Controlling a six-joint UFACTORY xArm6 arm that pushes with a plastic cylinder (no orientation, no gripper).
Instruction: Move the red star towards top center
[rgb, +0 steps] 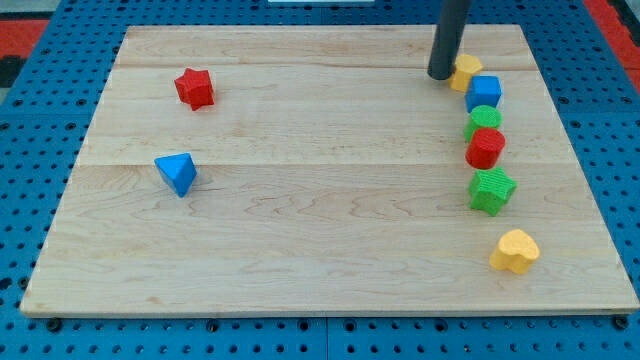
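While parked at two o'clock beside yellow block (466, 71), my tip (440, 75), gripperless, grasping nothing: red star (195, 88) untouched at ten o'clock, whole push remaining.

A blue triangle (177, 173) lies alone on the left half of the wooden desk (300, 240). Down the view's right side 6 blocks form a loose column. At its top sits a yellow block (467, 71), partly hidden, its shape unclear. Just below and right of it is a blue cube (485, 92). Next comes a green block (483, 119), touching a red block (486, 148) beneath it. A green star (492, 190) follows, slightly apart. A yellow heart (515, 251) lies lowest, well clear of the star.
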